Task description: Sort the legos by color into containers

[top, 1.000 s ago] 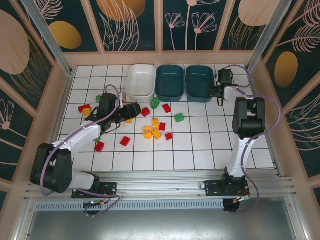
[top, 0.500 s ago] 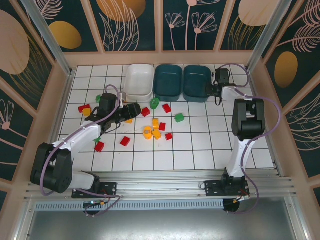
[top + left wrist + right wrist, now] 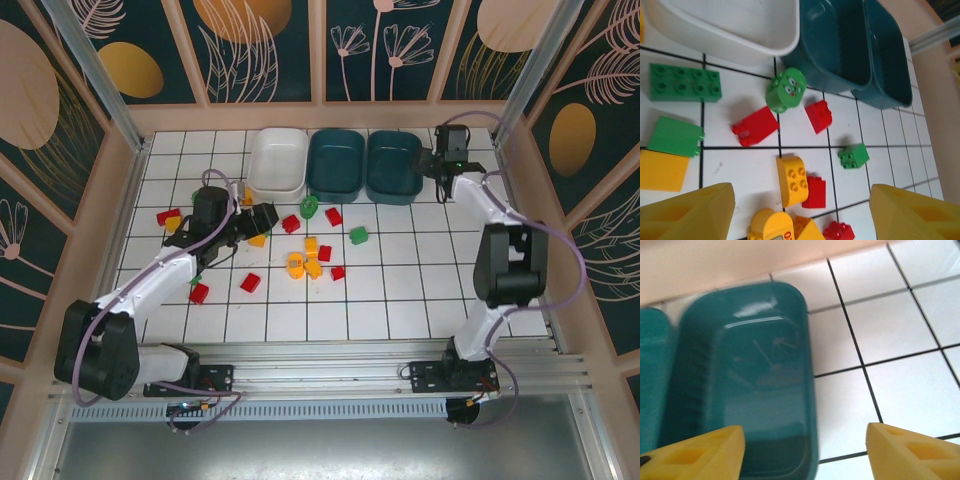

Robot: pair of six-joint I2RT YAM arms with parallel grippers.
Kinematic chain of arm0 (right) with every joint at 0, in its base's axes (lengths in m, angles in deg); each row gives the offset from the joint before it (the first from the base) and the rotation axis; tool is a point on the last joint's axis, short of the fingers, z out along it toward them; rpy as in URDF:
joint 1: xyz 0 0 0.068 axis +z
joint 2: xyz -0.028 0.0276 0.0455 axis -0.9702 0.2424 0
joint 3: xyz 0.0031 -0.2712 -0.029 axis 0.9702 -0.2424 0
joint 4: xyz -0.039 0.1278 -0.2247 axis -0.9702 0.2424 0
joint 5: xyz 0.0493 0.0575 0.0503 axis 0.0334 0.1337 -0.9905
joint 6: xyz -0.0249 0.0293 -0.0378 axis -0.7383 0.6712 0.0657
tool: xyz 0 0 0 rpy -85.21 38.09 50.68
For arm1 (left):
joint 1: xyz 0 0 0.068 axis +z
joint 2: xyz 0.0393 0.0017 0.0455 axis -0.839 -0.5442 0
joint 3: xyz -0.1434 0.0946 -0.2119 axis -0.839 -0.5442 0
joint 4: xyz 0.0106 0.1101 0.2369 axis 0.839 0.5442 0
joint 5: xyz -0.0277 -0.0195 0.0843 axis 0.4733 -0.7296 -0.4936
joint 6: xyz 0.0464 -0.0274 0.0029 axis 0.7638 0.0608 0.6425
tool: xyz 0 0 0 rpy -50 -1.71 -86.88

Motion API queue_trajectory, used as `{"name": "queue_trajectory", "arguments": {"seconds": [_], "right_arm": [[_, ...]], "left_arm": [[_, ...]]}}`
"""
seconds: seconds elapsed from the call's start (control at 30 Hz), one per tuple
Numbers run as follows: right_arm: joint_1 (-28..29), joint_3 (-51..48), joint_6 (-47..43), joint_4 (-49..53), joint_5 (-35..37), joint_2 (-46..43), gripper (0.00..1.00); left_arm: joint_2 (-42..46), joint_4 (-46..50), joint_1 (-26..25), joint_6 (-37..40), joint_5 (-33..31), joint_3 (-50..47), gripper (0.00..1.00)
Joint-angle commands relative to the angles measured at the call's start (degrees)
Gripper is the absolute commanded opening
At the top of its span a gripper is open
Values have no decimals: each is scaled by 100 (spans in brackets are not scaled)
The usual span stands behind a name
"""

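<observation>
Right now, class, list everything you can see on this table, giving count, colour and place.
Shallow plastic bin: one, white, left end of the back row.
Shallow plastic bins: two, dark teal, middle and right of that row.
Red plastic toy bricks: about seven, scattered before the bins.
Green bricks: at least four, same spread.
Yellow-orange bricks: about six, same spread.
Tiled table: one, white.
Left tool: open, above the bricks.
Right tool: open, by the right teal bin.

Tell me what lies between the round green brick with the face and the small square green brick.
One red brick lies between the round green face brick and the small green brick. The left wrist view shows this clearly, and the top view agrees.
</observation>
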Motion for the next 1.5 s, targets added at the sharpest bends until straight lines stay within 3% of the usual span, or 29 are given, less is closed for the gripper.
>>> {"name": "queue_trajectory", "arguments": {"seconds": [0.0, 0.17, 0.23, 0.37, 0.5, 0.87, 1.27, 1.47], "right_arm": [[850, -607, 3, 203, 348, -616, 71], [2069, -1575, 177, 323, 26, -861, 76], [2382, -1854, 228, 286, 16, -807, 77], [2849, -2179, 372, 116, 440, -644, 78], [2846, -2190, 311, 115, 728, -621, 79], [2571, -1805, -18, -272, 44, 227, 74], [2455, -1572, -78, -389, 49, 376, 39], [2455, -1509, -14, -371, 298, -198, 35]], "left_arm": [[395, 289, -21, -270, -1051, -175, 78], [1045, 605, 11, -818, -2133, -677, 97], [1250, 532, 17, -1031, -2011, -927, 99], [1487, -102, 11, -1206, -1087, -1473, 98], [1662, -318, -4, -1148, -781, -1631, 99], [1369, -864, -78, -1231, -339, -1601, 99], [1239, -736, -86, -1103, -357, -1445, 99], [1191, -568, -94, -966, -384, -1211, 99]]}}
